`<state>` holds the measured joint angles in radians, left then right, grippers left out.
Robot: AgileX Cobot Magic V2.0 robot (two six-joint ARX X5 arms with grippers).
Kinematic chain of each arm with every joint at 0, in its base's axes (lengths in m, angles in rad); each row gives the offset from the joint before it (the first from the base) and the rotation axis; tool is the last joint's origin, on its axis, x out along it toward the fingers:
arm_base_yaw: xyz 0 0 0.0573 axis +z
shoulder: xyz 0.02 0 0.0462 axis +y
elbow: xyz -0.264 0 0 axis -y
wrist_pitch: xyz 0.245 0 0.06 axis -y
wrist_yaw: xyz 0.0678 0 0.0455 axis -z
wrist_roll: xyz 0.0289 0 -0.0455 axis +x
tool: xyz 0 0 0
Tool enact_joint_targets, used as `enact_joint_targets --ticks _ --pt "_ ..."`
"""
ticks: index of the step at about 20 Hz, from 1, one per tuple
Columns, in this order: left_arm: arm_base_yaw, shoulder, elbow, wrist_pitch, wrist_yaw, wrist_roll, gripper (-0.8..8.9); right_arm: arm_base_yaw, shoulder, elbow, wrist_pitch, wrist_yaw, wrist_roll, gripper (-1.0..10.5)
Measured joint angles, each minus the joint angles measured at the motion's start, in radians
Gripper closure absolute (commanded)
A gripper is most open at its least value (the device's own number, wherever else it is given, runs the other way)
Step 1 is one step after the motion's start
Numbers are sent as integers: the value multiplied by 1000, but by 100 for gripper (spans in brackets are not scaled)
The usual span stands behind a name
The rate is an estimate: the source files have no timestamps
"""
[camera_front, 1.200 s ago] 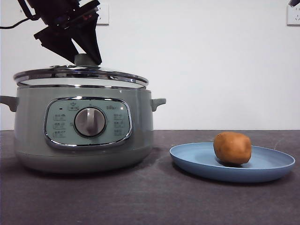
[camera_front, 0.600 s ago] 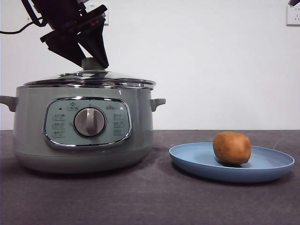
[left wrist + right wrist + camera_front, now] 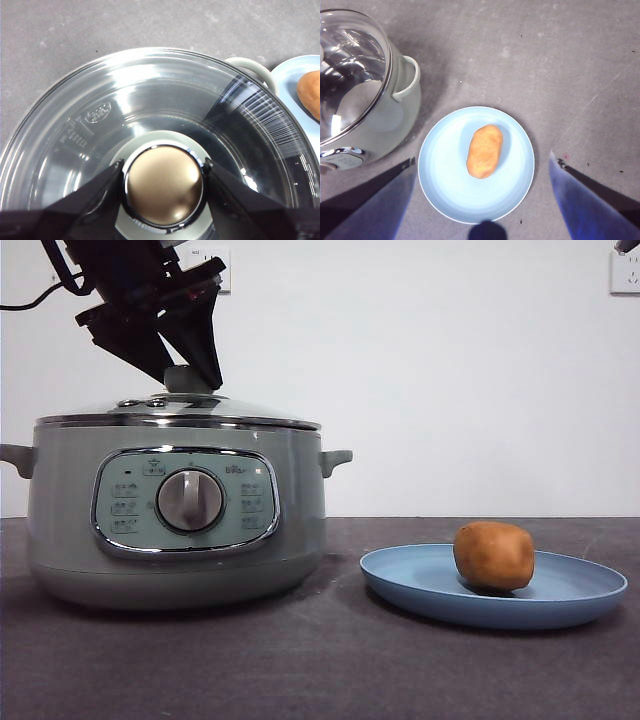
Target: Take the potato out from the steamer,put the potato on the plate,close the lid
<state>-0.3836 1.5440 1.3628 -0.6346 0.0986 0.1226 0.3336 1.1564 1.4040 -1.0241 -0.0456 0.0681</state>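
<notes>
My left gripper clamps the pale green knob of the chrome-rimmed glass lid seated on the sage-green steamer, while the brown-orange potato lies on the light-blue plate under my wide-open right gripper.

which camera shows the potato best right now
The right wrist view: it looks straight down on the whole potato lying on the plate. The front view also shows it whole, but from one side only. The left wrist view catches just a sliver at the picture's edge.
</notes>
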Motion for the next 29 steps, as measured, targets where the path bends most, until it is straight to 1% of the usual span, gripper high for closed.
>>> enact_joint_targets --ticks 1,2,9,12,15,16,17,19,20,22,23,24,25,26,27,28,29 --pt "0 0 0 0 -2 -2 236 0 0 0 0 0 0 506" --pt "0 0 0 0 -3 -4 212 0 0 0 0 0 0 505" --pt "-1 3 14 -43 -18 -14 214 0 0 0 -8 0 0 505" --pt "-1 7 127 -136 -18 -13 215 0 0 0 -8 -6 3 505" --pt "-1 7 319 -306 -7 -13 217 0 0 0 -9 -14 4 505" --pt "-1 7 388 -373 20 -13 218 0 0 0 -10 -42 4 505" --pt "-1 7 456 -443 70 -13 220 0 0 0 -10 -89 4 505" --pt "-1 7 584 -577 224 -2 220 0 0 0 -12 -224 3 505" --pt "-1 6 639 -637 328 18 220 0 0 0 -12 -312 0 505" --pt "-2 4 696 -698 492 59 221 0 0 0 -13 -455 -13 505" --pt "-7 3 707 -698 517 73 230 0 0 0 -13 -478 -16 506" --pt "-14 3 709 -698 518 85 320 2 0 0 -13 -480 -18 507" --pt "-19 4 709 -698 507 90 447 2 0 0 -13 -478 -21 512" --pt "-22 5 709 -699 478 96 660 2 0 0 -14 -477 -22 583" --pt "-22 5 709 -699 448 103 851 1 0 0 -15 -477 -23 763" --pt "-22 5 709 -699 416 115 823 0 0 0 -15 -476 -27 982" --pt "-22 5 709 -699 399 121 822 0 0 0 -15 -476 -37 952"
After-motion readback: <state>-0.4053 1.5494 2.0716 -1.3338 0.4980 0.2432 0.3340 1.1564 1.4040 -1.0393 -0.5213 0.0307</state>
